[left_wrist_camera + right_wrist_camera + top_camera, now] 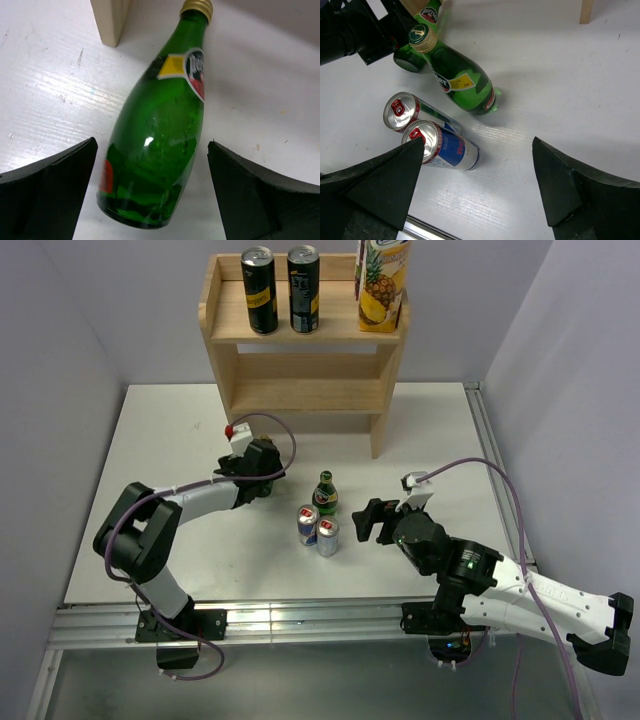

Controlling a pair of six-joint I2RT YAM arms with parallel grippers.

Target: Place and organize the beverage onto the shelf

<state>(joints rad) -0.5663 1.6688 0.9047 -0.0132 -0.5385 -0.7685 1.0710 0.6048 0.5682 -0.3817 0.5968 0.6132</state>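
The flat white table [150, 440] held everything. The tall light wooden shelf [300, 390] with two levels stood at the far side, well past the right hand but close to the left one. On its top level stood a yellow juice carton with a pineapple picture [382, 285] and two tall black cans with yellow marks [260, 290] [303, 288], side by side to the left of the carton. The left gripper [152, 144] was spread wide. A green glass bottle with a gold cap [165, 100] stood on the table right between its two black fingers [55, 175], and a bit of white table showed on each side, so the fingers were not touching it. One shelf leg was just past that bottle. The right gripper [478, 141] was spread wide too and held nothing, with bare table and part of a can in view between its fingers. A second green glass bottle [325, 493] stood in front of it and to its left. Two slim blue-and-silver cans [307, 525] [327, 537] stood touching each other, near that bottle and close to the right gripper's left finger.
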